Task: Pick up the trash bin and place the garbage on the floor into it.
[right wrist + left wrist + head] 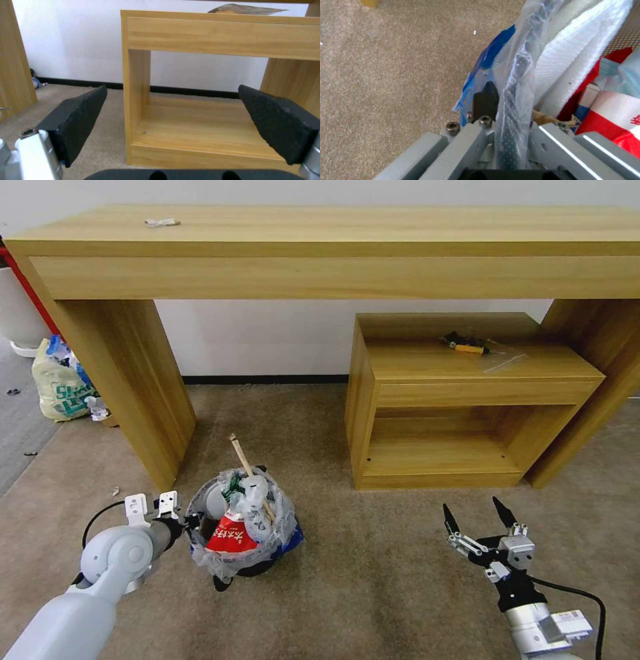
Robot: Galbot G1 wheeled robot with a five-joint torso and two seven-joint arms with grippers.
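Our left pincer (189, 522) is clamped on the rim of the small round black trash bin (241, 527), lined with crinkly clear plastic and stuffed with garbage, on the beige carpet floor (373, 573). Our right pincer (477, 515) hovers wide apart, holding nothing, near the low wooden shelf unit (460, 400).

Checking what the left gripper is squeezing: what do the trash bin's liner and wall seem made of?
The trash bin: its liner looks like thin clear plastic film, crinkled and glossy. Its wall looks like black perforated metal mesh, though that is less certain. The left gripper is clamped on the rim.
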